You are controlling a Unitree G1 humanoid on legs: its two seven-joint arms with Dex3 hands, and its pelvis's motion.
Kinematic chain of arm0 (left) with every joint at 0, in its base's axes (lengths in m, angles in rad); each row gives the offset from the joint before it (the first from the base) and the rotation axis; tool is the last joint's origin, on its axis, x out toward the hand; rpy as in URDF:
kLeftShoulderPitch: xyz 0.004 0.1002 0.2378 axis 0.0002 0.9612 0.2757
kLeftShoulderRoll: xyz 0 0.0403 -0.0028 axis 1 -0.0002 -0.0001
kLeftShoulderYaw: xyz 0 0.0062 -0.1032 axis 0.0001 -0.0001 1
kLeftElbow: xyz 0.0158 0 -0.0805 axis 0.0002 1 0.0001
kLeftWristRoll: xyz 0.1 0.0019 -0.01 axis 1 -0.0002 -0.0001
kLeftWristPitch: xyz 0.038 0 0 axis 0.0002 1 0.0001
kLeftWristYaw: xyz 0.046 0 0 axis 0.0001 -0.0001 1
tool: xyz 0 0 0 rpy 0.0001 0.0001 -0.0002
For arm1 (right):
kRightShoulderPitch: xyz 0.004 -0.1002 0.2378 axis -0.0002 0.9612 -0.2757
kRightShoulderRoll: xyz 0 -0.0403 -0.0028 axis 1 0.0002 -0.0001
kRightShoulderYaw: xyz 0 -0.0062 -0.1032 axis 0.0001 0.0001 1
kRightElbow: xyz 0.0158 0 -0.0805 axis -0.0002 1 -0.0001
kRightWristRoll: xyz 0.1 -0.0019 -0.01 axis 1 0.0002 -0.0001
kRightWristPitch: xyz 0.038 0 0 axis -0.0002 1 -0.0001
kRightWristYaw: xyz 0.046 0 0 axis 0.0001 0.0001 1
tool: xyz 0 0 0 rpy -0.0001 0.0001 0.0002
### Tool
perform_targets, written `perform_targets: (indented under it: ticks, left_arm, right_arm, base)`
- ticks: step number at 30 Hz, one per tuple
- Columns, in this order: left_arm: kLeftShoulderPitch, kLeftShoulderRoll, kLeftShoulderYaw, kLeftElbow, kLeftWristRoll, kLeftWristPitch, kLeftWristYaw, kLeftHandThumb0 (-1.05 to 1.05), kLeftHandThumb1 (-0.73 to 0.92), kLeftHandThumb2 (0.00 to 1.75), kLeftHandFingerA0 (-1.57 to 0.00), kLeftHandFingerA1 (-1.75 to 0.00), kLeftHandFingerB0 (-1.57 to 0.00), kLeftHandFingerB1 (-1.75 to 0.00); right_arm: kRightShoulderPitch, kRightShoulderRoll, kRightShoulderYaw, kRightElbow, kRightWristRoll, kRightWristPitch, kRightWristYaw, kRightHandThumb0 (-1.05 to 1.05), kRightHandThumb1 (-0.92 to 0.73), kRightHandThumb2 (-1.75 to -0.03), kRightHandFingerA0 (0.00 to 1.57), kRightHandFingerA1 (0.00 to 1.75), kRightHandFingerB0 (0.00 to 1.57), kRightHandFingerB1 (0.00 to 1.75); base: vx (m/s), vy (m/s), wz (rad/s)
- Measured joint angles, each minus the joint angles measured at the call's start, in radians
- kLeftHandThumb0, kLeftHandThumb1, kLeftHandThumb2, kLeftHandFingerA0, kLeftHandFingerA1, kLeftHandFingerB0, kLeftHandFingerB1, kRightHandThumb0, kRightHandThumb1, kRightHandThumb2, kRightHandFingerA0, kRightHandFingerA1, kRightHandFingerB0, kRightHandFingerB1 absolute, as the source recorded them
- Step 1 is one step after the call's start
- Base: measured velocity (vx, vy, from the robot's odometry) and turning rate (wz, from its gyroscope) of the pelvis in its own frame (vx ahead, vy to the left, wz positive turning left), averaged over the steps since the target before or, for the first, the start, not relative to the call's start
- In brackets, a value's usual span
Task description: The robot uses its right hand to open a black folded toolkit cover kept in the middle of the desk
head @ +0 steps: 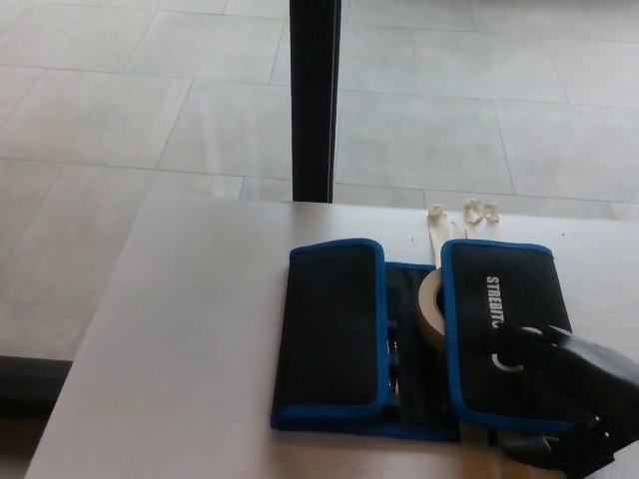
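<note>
- Head view, nearest first: the right hand [569, 404] comes in at about 4 o'clock, dark and blurred, lying over the near right corner of the toolkit cover [419, 339]. Whether its fingers grip the flap or merely rest on it cannot be told.
- From the hand, the rest of the cover stretches toward 9 and 10 o'clock, flat on the desk [190, 339].
- Its long axis runs 3 to 9 o'clock; both blue-edged flaps are folded inward, leaving an open strip down the centre.
- A roll of tape [431, 307] sits in that strip, tucked under the right flap's edge.
- Pale straps [461, 215] stick out past the cover at 12 o'clock.
- Farthest, a black post [316, 100] stands on the tiled floor [120, 110].
</note>
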State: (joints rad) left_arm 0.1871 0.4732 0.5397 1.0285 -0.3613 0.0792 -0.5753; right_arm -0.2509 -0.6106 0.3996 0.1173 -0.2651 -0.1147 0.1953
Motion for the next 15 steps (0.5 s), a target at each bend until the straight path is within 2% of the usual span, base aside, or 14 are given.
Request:
perform_targets:
  ticks: [1, 2, 5, 6, 9, 10, 12, 13, 15]
  left_arm:
    - [-0.001, 0.0, 0.001, 0.0, 0.0, -0.001, 0.0, -0.87, 0.61, 0.93, -0.05, -0.56, -0.06, -0.33]
    - [-0.001, 0.0, 0.002, -0.001, -0.001, -0.002, 0.0, -0.89, 0.61, 1.0, -0.07, -0.56, -0.06, -0.36]
    - [0.001, 0.0, -0.001, -0.003, 0.0, -0.003, 0.0, -0.87, 0.6, 1.0, -0.09, -0.56, -0.02, -0.37]
    - [0.001, 0.0, -0.001, -0.004, 0.0, -0.003, 0.0, -0.89, 0.8, 0.64, -0.22, -0.55, -0.14, -0.35]
    - [0.001, 0.0, -0.005, -0.004, 0.0, -0.003, 0.0, -0.86, 0.79, 0.64, -0.22, -0.59, -0.16, -0.37]
    - [0.001, 0.0, -0.005, -0.005, 0.0, -0.003, 0.0, -0.89, 0.84, 0.66, -0.25, -0.53, -0.15, -0.35]
    - [0.003, 0.0, -0.01, -0.009, 0.001, -0.003, 0.0, -0.89, 0.84, 0.66, -0.28, -0.55, -0.18, -0.36]
    - [0.004, 0.0, -0.013, -0.012, 0.001, -0.003, 0.0, -0.87, 0.81, 0.64, -0.2, -0.56, -0.14, -0.36]
    - [0.004, 0.0, -0.015, -0.015, 0.001, -0.003, 0.0, -0.87, 0.81, 0.64, -0.2, -0.56, -0.14, -0.36]
  right_arm:
    - [-0.003, 0.0, 0.001, 0.004, -0.01, -0.004, -0.003, -0.55, -0.63, -0.59, 0.17, 0.62, 0.27, 0.41]
    - [-0.006, 0.0, 0.002, 0.011, -0.026, -0.012, -0.008, -0.55, -0.62, -0.59, 0.2, 0.65, 0.29, 0.42]
    - [-0.018, 0.0, 0.008, 0.036, -0.067, -0.041, -0.036, -0.54, -0.63, -0.59, 0.21, 0.65, 0.29, 0.43]
    - [-0.021, 0.001, 0.01, 0.044, -0.081, -0.051, -0.047, -0.52, -0.62, -0.58, 0.29, 0.68, 0.35, 0.44]
    - [-0.032, 0.004, 0.022, 0.064, -0.118, -0.07, -0.089, -0.57, -0.63, -0.59, 0.3, 0.74, 0.36, 0.48]
    - [-0.036, 0.006, 0.027, 0.071, -0.131, -0.076, -0.106, -0.56, -0.64, -0.58, 0.3, 0.78, 0.35, 0.5]
    - [-0.043, 0.011, 0.035, 0.082, -0.158, -0.082, -0.136, -0.55, -0.65, -0.59, 0.24, 0.82, 0.34, 0.51]
    - [-0.046, 0.013, 0.04, 0.086, -0.169, -0.084, -0.149, -0.61, -0.47, -0.87, 0.02, 0.63, 0.14, 0.55]
    - [-0.053, 0.018, 0.055, 0.095, -0.197, -0.083, -0.177, -0.61, -0.47, -0.87, 0.02, 0.63, 0.14, 0.55]
  base:
    - [0.0, 0.0, 0.0]
    - [0.0, 0.0, 0.0]
    - [0.0, 0.0, 0.0]
    - [0.0, 0.0, 0.0]
    - [0.0, 0.0, 0.0]
    - [0.0, 0.0, 0.0]
    - [0.0, 0.0, 0.0]
    - [0.0, 0.0, 0.0]
    - [0.0, 0.0, 0.0]
